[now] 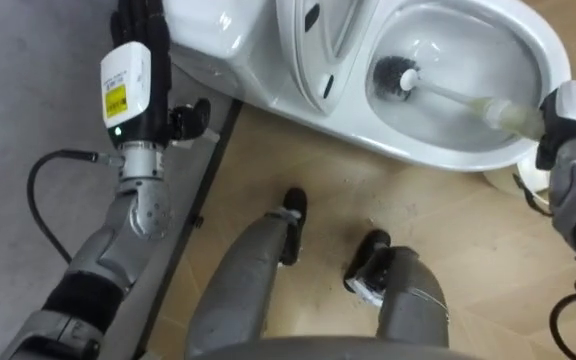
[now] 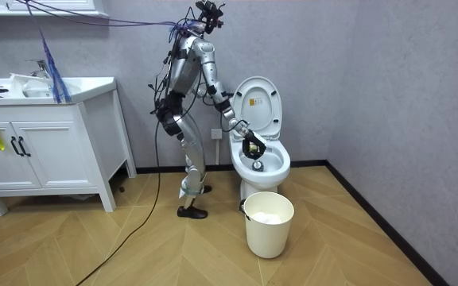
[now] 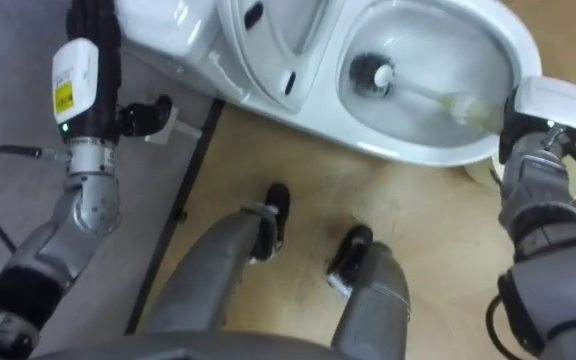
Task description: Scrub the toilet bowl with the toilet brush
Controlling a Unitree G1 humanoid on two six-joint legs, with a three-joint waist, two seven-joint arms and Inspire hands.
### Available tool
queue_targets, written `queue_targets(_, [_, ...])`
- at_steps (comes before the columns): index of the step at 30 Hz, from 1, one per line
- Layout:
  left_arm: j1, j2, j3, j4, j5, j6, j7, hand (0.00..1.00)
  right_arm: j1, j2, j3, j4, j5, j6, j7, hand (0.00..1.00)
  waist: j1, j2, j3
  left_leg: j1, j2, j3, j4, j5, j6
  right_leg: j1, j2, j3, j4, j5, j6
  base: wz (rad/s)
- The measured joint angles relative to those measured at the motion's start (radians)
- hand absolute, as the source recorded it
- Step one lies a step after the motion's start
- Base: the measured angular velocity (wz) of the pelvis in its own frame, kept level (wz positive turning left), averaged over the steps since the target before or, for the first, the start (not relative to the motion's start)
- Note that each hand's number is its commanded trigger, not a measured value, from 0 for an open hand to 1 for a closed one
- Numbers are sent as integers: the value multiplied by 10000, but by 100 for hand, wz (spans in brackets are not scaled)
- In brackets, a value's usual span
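Over the right-hand rim of the toilet (image 1: 438, 150), the right hand (image 1: 566, 128) was curled tight round the end of the brush (image 1: 455, 98), gripping its pale handle. From that grip the handle slanted down and across into the bowl, and the dark bristle head lay against the white inner wall near the back of the bowl, close below the hinge. The seat and lid (image 2: 258, 102) stood raised behind the bowl. Just past the right hand, a white bucket (image 2: 269, 224) sat on the wooden floor (image 2: 173, 254) in front of the toilet, near its base.

The left hand (image 1: 138, 18) was up at the top edge of the left eye view, beside the back part of the toilet and apart from the brush; whether it was open or closed I could not tell.

The robot stood on the room view's left of the toilet, close to the grey wall, bent forward with its right arm reaching down to the bowl. A white cabinet (image 2: 46, 147) with a basin on top stood well apart, farther to the room view's left.
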Motion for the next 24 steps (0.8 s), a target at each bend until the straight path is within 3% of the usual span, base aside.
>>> queue_targets(2, [-21,-18,-155,-6,-70,173,27,0,-17,-26,215,13,-244,182,-233,100,23,243,-1,-49,8,-1,73,-38,40,-1,-3,-18,11,-3,11,0])
queue_targets(6, [-29,-26,-308,-6,-64,332,81,0,163,-33,572,16,-268,476,-444,100,56,496,-22,-115,8,30,74,-46,55,-90,3,-5,18,-3,22,0])
queue_targets(9, [71,-98,-376,-7,-84,537,217,0,446,131,650,-48,-261,670,-670,100,83,629,-109,-112,18,75,12,-42,47,-61,33,-28,-67,-3,21,0])
queue_targets(11, [165,-196,-373,28,-73,641,225,0,714,441,648,-395,-283,986,-835,100,82,752,-191,-43,31,80,-90,-44,37,52,180,-27,-242,22,45,0])
queue_targets(14, [375,-318,-398,95,-79,816,253,0,1213,905,639,-844,-377,1341,-904,100,-98,805,-228,383,48,52,-365,-27,9,488,293,2,-592,63,98,0])
queue_targets(17, [690,-499,-345,104,-82,980,553,0,2106,985,576,-2236,-809,1725,-900,100,-223,889,-296,600,66,83,-576,-28,-1,728,376,0,-902,106,153,-3])
queue_targets(24, [893,-587,-292,95,-322,1118,1089,0,2472,1239,473,-2976,-835,2086,-896,100,-376,876,-297,596,207,263,-624,-49,-40,723,532,88,-1084,163,96,-6])
